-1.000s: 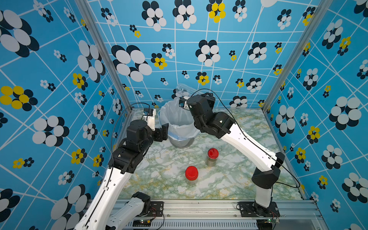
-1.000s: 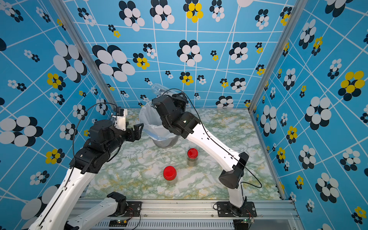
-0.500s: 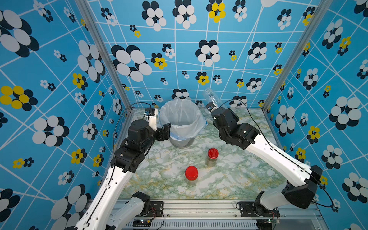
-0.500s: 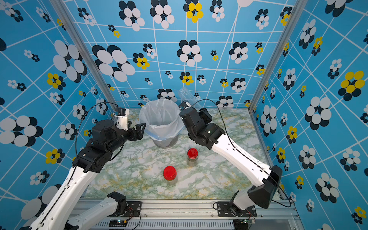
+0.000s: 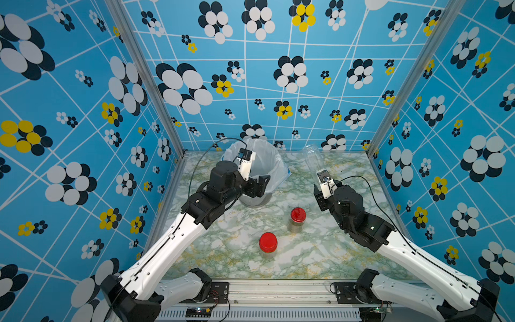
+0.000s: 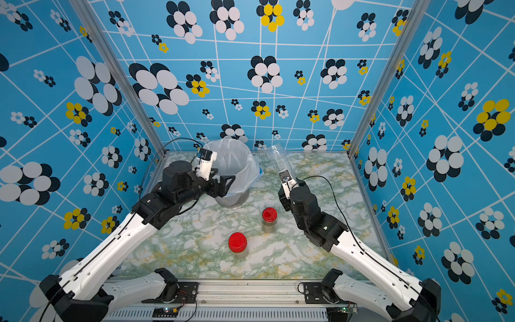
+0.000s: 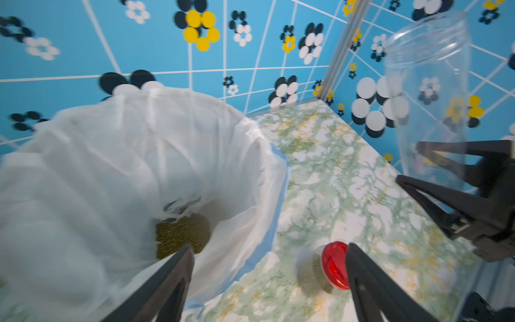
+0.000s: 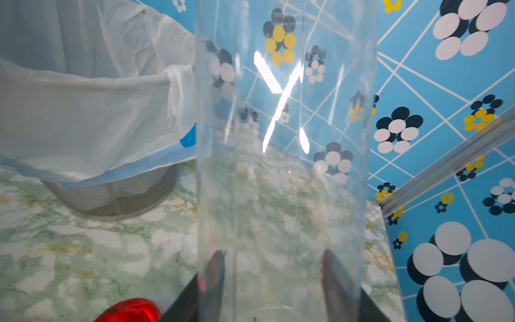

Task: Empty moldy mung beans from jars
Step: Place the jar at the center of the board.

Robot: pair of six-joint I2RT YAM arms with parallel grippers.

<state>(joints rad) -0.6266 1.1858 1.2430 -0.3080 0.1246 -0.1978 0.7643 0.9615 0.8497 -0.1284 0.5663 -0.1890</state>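
Blue flower walls stand round the green marble surface (image 5: 334, 251). My right pincer (image 8: 273, 281) holds the tall clear jar (image 5: 312, 159), empty; my left pincer (image 7: 269, 251) is wide. Tiny green mung beans (image 7: 181, 234) lie in the white-bagged bin (image 5: 267, 159). I'd lower the jar upright, slowly.

Robot lab booth, flower-patterned walls (image 5: 250, 83), aluminium frame (image 5: 146, 76)

empty clear tall jar (image 8: 284, 139) in right hand (image 8: 273, 253), mesh bin (image 8: 117, 198) beside

blue flowered walls (image 5: 250, 92), green marbled tabletop (image 5: 237, 267)
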